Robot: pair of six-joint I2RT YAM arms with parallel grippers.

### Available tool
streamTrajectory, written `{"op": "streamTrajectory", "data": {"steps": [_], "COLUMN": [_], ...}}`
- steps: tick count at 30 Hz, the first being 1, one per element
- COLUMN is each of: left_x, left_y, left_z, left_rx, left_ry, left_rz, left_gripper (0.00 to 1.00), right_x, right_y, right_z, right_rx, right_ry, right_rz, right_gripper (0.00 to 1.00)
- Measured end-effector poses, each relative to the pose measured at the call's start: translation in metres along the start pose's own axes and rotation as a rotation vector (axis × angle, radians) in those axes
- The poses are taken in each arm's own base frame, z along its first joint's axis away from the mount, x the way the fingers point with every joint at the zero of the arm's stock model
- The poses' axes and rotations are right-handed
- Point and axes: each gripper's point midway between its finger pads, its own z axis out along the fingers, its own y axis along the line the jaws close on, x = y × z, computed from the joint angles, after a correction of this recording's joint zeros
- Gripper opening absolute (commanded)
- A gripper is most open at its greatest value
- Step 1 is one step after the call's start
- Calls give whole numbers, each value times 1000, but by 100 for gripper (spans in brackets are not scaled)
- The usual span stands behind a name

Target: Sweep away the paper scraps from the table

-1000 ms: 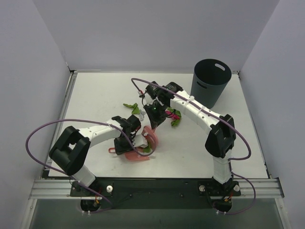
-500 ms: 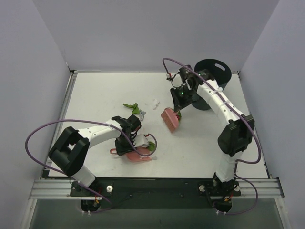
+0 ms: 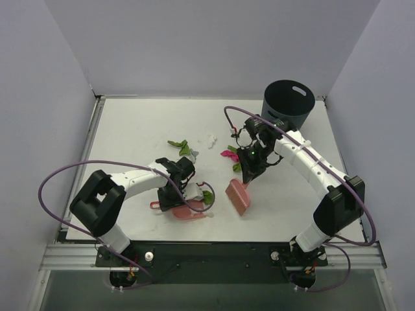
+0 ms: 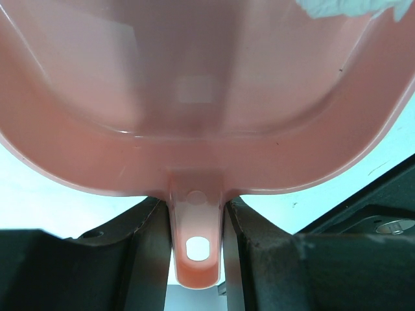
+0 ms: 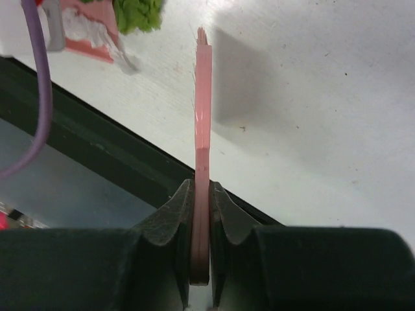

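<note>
**Top view.** R pincer (image 3: 249, 172), clamped on brush (image 3: 238, 196), has swung from upper right by bin (image 3: 288, 109) down to lower centre. Brush is now just right of dustpan (image 3: 189, 211). L pincer (image 3: 177, 194) unchanged, clamped on dustpan handle. Scraps (image 3: 229, 154): magenta/green at centre, green and white further up-left, all loose on table (image 3: 130, 129). They appear not to have shifted. A few lie in dustpan. Judgement: no gain this swing. Brush sits below the loose scraps and must get behind them.

**L wrist.** Handle pinched on both sides. White scrap at pan's upper right.

**R wrist.** Brush edge-on, gripped tight. Contact w/ table: cannot tell. Green scrap upper left.
</note>
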Motion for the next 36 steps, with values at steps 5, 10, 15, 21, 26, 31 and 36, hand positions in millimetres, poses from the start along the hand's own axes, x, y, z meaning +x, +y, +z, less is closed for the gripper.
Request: {"op": "streamTrajectory", "data": {"steps": [5,10,15,21,26,31,36], "left_x": [-7,-13,-16,-19,-24,-32,-40], "left_y": [4,3,-2,-6,-7,-6,-4], "left_z": [-1,-2,-4,-3,-3,-2,-2], "left_rx": [-1,7,37,55,48,40,33], "left_ry": [31,32,26,10,-33,-96,-130], "left_rz": [-47,-103,-148,-178,-173,-158,-149], "left_gripper": [0,0,0,0,0,0,0], "right_x": [-10,-9,-29,-44,-34,-17,-26], "right_y": [9,33,59,69,68,47,-12], "right_z": [22,51,58,51,36,6,-27], "right_rx": [5,-11,-61,-89,-96,-37,147], "right_ry": [32,114,107,61,18,-47,-113], "right_rz": [135,201,233,232,183,51,-101], "right_gripper": [0,0,0,0,0,0,0]}}
